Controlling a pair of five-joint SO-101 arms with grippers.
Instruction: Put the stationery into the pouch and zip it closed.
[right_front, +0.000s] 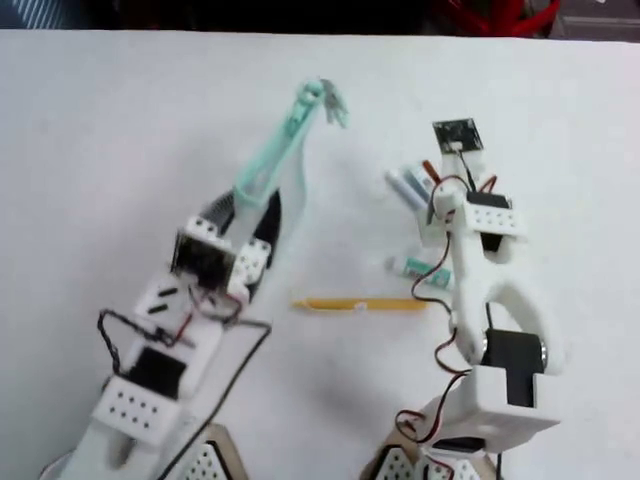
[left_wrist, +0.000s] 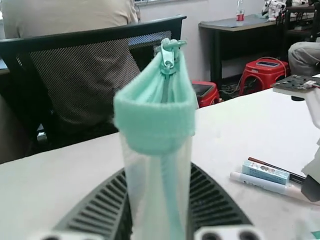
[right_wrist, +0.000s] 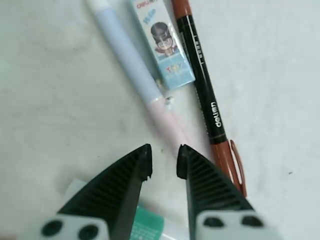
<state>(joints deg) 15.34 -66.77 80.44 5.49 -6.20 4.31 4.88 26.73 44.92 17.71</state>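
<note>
Pouch gripped on the left, loose stationery under the right arm

The left gripper (left_wrist: 159, 212) has its fingers (left_wrist: 100, 212) clamped on the near end of a mint-trimmed, clear-sided pouch (left_wrist: 157, 125). In the high view the pouch's long axis runs from the fingers toward the far side of the bench (right_front: 100, 150), leaning right. The zipper pull (left_wrist: 167, 52) is at the far tip, and its detail shows in the left wrist view. A yellow pen (right_front: 358, 304) lies crosswise between the arms. The right gripper (right_wrist: 164, 162) hangs over the stationery, its fingers (right_wrist: 130, 175) a narrow gap apart and holding nothing. The right wrist view shows a blue-and-pink marker (right_wrist: 135, 65), an eraser (right_wrist: 162, 42) with a cartoon figure on its sleeve, and a brown-and-black pen (right_wrist: 205, 95) with white lettering. These three lie parallel and close together. A teal-and-white item (right_wrist: 145, 227) sits beneath the fingers.
</note>
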